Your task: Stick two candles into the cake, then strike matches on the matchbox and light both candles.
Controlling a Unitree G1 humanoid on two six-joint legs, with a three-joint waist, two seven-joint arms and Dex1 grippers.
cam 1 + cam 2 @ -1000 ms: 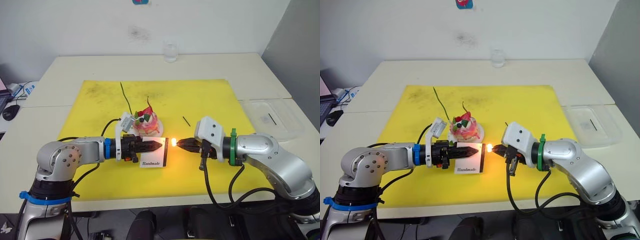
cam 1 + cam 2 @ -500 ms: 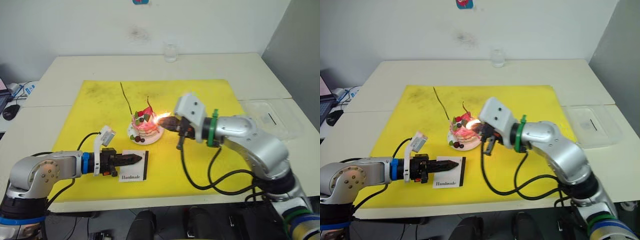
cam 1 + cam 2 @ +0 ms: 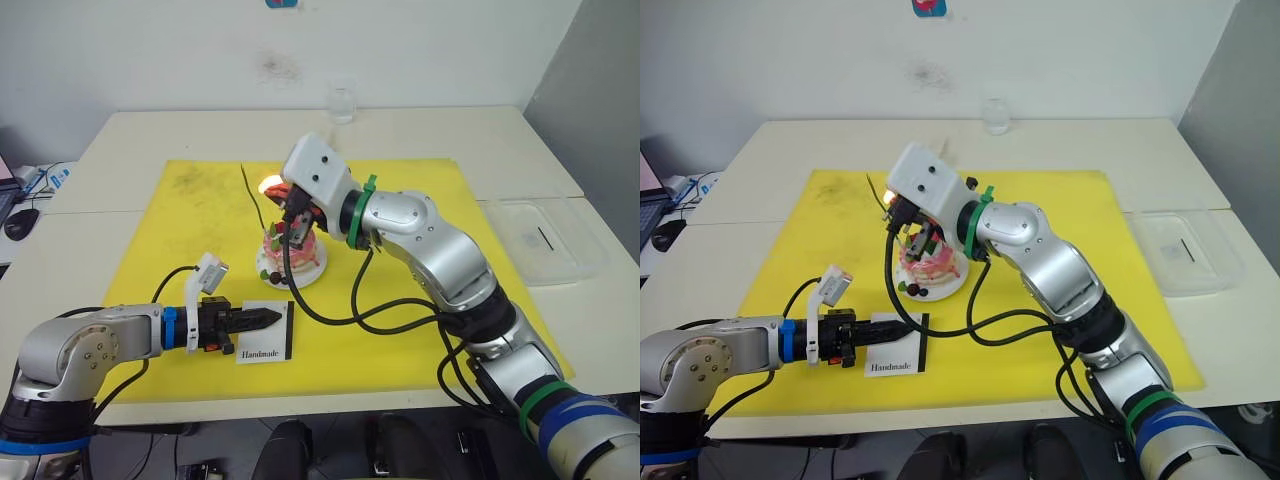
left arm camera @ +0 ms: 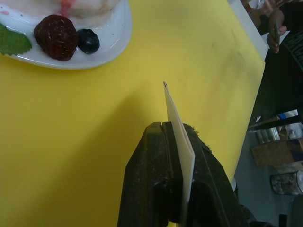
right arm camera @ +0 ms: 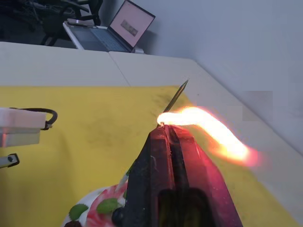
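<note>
The small pink-and-white cake (image 3: 287, 252) sits on its white plate (image 3: 303, 277) in the middle of the yellow mat (image 3: 400, 330). My right gripper (image 5: 166, 131) hangs above the cake's back left, shut on a burning match whose flame (image 3: 269, 184) glows at the fingertips. The thin green candle (image 3: 250, 192) leans away from the cake right beside the flame. The reddish-brown candle is hidden behind the right gripper. In front of the cake, my left gripper (image 4: 173, 126) is shut on the edge of the white matchbox (image 3: 268, 345), which rests low on the mat.
A clear glass (image 3: 341, 103) stands at the table's far edge. A clear plastic tray (image 3: 545, 240) lies off the mat to the right. A dark mouse (image 3: 20, 223) sits at the far left. The right arm and its cable span the mat right of the cake.
The right gripper carried the lit match from beside the matchbox up and back-left over the cake to the green candle. The left gripper drew the matchbox back toward the front left.
</note>
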